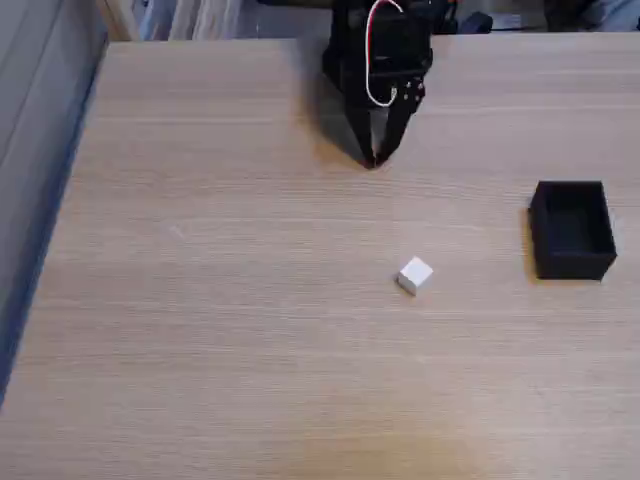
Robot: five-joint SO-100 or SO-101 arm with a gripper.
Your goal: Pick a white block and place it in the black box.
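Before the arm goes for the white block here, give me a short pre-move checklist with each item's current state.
1. White block lies free on the table, nothing touching it: ok.
2. Gripper carries nothing: ok.
3. Jaws open wide enough for the block: not ok, tips are together.
4. Path from gripper to block is bare wood: ok.
5. Black box stands upright, open side up, apart from the block: ok.
6. Box is empty: cannot tell, inside too dark.

One small matte white cube (415, 275); one open-topped matte black rectangular box (572, 230); one black two-finger gripper (373, 160) carrying red and white wires (375, 60); one light wood-grain table (220, 300).
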